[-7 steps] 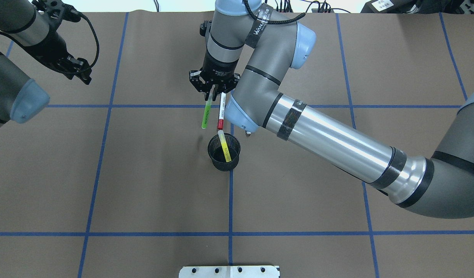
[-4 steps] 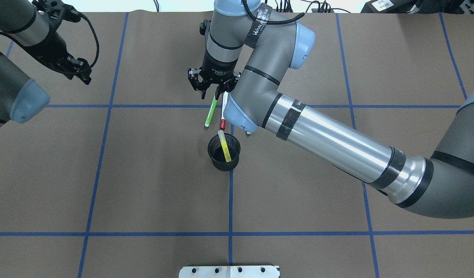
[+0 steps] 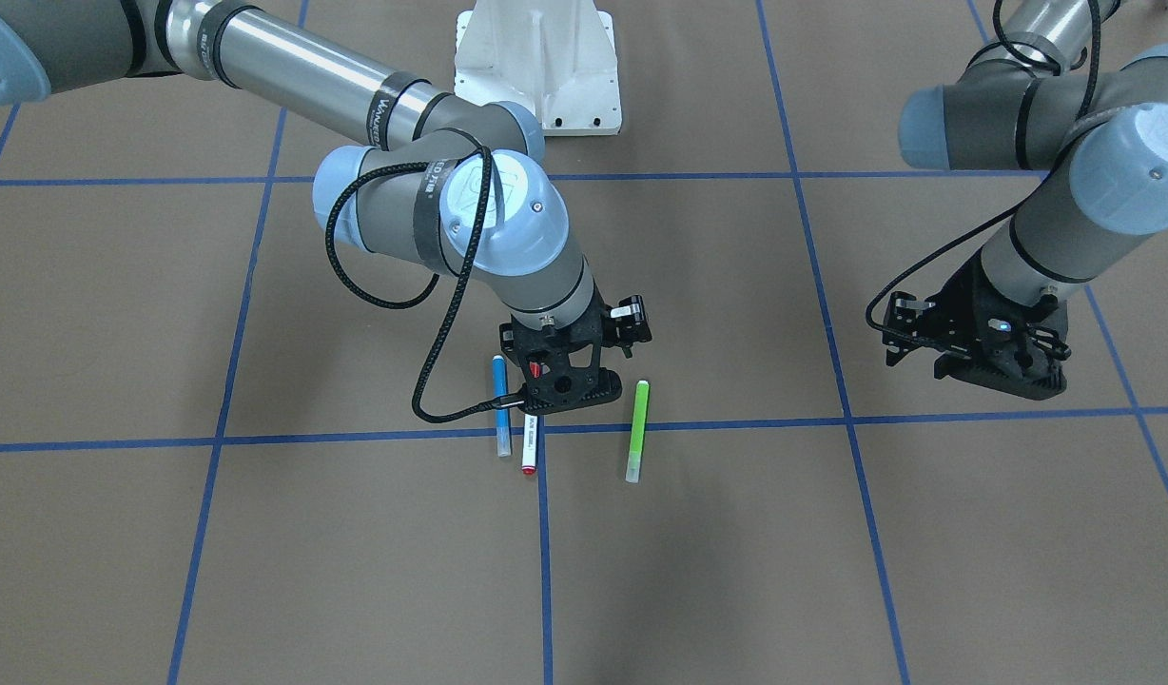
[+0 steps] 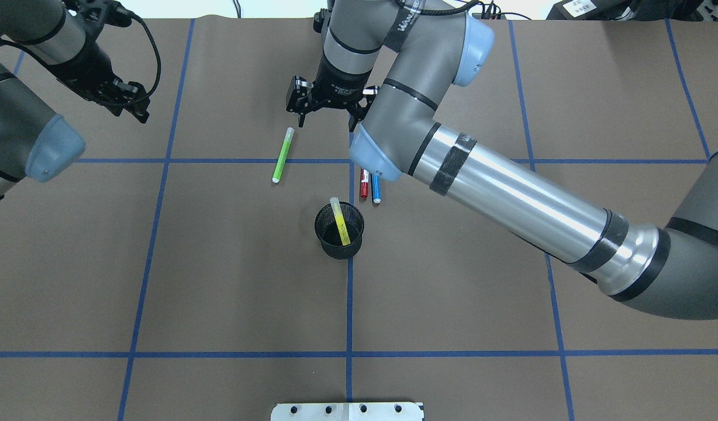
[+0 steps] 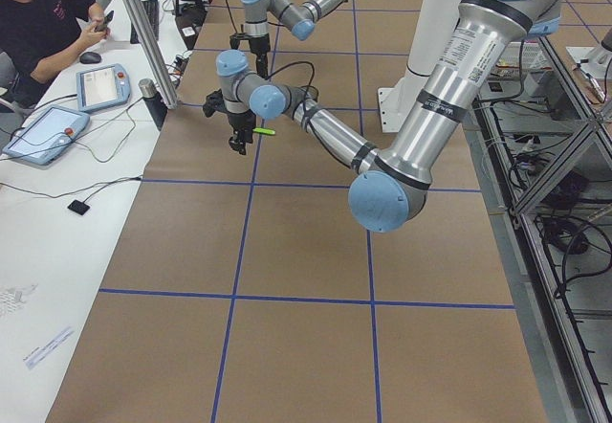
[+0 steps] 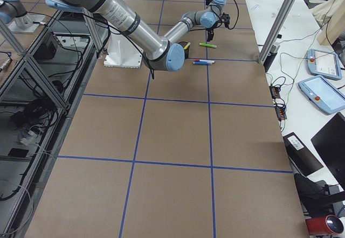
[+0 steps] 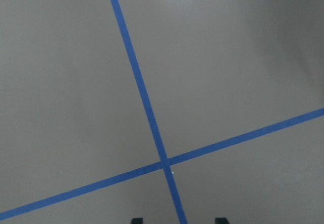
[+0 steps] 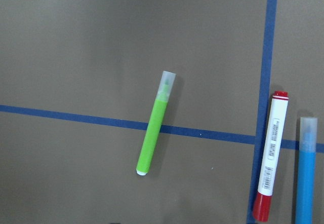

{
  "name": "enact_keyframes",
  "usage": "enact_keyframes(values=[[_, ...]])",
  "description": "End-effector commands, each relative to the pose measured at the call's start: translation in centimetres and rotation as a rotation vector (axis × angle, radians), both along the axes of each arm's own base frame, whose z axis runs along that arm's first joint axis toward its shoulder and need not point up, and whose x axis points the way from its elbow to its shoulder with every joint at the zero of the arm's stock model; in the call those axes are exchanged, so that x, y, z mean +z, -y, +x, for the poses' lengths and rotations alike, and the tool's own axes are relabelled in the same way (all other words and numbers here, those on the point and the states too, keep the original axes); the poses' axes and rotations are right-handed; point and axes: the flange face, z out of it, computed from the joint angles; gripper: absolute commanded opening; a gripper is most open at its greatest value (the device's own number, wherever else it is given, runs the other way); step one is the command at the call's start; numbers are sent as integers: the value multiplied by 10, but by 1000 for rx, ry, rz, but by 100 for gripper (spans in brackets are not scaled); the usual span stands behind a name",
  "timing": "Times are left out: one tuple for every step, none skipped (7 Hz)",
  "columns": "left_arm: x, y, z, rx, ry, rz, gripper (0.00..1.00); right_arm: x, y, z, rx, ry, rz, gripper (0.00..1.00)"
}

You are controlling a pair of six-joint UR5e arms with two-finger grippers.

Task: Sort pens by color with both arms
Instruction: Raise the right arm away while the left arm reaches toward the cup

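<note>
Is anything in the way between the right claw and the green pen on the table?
No, nothing visible. The open right gripper hangs near the slim neon green marker pen, with only bare brown table paper between them. The white pen with red ends and the blue pen lie off to one side.

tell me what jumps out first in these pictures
The big right arm sweeps across the middle of the table, its hand open over the far side. Near it a neon green pen lies alone across a blue tape line, while a red-ended pen and a blue pen lie side by side, partly under the arm. A yellow pen leans in a black mesh cup at the centre.
</note>
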Motion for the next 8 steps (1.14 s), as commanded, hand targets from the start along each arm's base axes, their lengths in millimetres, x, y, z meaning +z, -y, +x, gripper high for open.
enact_keyframes(values=[[-23, -3, 17, -44, -26, -47, 57, 50, 18, 83, -3, 50, -36, 99], [-34, -11, 35, -57, -39, -83, 57, 83, 13, 116, -16, 57, 0, 99], [-47, -25, 50, -95, -72, -125, 57, 114, 19, 160, 2, 60, -12, 99], [-67, -46, 63, -151, -115, -193, 57, 148, 24, 204, 0, 68, -5, 99], [-92, -73, 80, -219, -156, -290, 57, 177, 33, 243, 19, 55, -8, 98], [-121, -114, 111, -291, -184, -346, 57, 205, 31, 271, 56, 38, -31, 99], [-142, -132, 128, -324, -211, -397, 57, 225, 34, 293, 84, 7, -8, 99], [-155, -148, 150, -347, -221, -437, 57, 240, 34, 298, 105, -36, 18, 99]])
